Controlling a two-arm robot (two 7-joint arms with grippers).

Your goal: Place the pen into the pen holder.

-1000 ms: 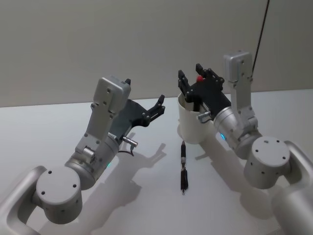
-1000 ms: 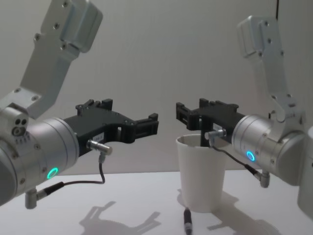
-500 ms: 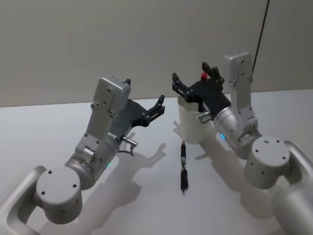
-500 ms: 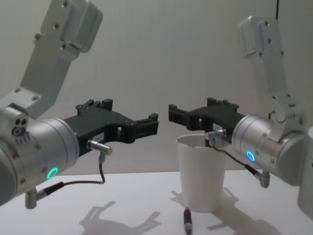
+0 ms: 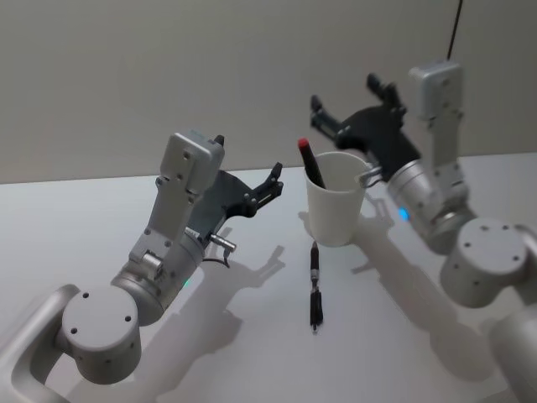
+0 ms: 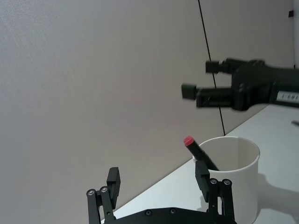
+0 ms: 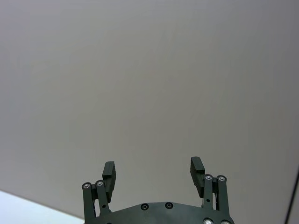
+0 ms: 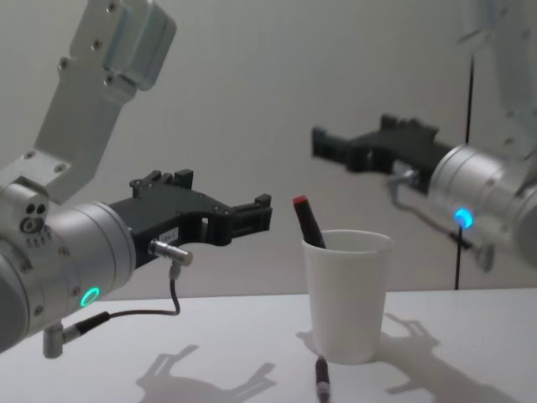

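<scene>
The pen holder [image 5: 336, 206] is a white paper cup standing upright mid-table. A dark pen with a red cap [image 5: 310, 161] leans inside it, its cap sticking out above the rim [image 8: 304, 220] [image 6: 198, 151]. A second pen, all black [image 5: 315, 285], lies flat on the table in front of the cup [image 8: 321, 382]. My right gripper [image 5: 346, 96] hovers open and empty above and behind the cup [image 8: 327, 144] [image 7: 153, 170]. To the cup's left my left gripper [image 5: 273, 180] is held open in the air [image 8: 260, 214] [image 6: 158, 179].
The white table [image 5: 101, 218] meets a plain grey wall [image 5: 168, 67] close behind the cup. A thin black cable [image 5: 453, 29] hangs down the wall at the right.
My right gripper opened over the cup, then rose and drew back to the right, leaving the red-capped pen standing in the cup. The left arm and the black pen stayed put.
</scene>
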